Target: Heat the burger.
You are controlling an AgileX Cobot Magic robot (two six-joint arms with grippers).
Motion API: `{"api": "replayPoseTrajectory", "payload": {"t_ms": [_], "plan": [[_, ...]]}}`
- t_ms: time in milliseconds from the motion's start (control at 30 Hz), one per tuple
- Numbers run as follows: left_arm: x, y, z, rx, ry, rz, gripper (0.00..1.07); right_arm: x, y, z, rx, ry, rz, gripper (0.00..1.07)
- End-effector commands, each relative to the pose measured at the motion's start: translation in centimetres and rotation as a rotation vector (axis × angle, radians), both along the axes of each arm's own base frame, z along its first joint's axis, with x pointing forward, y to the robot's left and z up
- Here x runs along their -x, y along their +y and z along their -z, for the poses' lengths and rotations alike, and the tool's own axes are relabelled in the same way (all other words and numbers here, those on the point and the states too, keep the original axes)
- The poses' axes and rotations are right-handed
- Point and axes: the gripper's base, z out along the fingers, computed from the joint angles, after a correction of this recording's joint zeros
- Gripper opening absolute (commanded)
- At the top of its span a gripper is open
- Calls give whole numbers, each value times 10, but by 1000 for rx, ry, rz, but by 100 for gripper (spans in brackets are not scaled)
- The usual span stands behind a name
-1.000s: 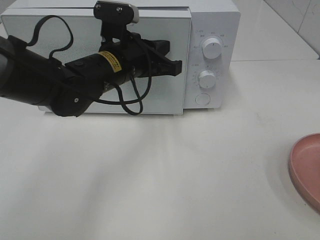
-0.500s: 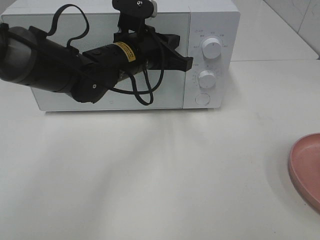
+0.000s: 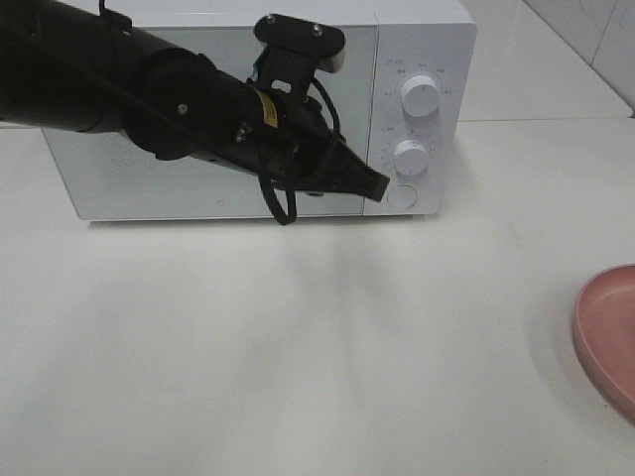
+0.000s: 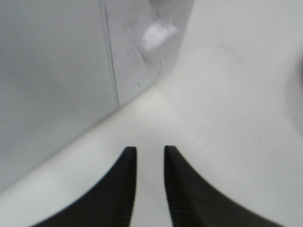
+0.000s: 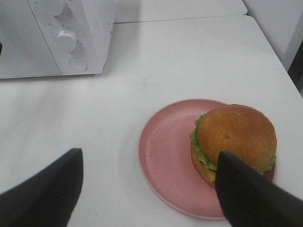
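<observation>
The burger, with a golden-brown bun and a green lettuce frill, sits on a pink plate in the right wrist view; it is outside the high view. My right gripper hovers open above the plate, fingers wide apart and empty. The white microwave stands at the back with its door shut. My left gripper points down at the round button at the bottom of the control panel. In the left wrist view its fingers are narrowly parted with nothing between them, near the button.
Two white knobs sit above the button on the panel. Only the plate's edge shows at the right border of the high view. The white tabletop spreads in front of the microwave. A tiled wall runs at the back right.
My left arm swung right and down from the door front to the round button. The door, ajar a second ago, now sits flush. The left fingers have parted slightly.
</observation>
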Motion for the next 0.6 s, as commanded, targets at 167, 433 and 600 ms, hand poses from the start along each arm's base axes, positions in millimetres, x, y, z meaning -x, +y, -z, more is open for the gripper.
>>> {"api": "replayPoseTrajectory", "payload": {"t_ms": [167,433,600], "plan": [[31,11,-5,-185,221,18,101,3,-1,0,8,-34,7,72],[57,37,-13,-401,458,13,100,3,-1,0,8,-34,7,72],[50,64,-20,-433,578,-74,100,3,-1,0,8,-34,7,72]]}}
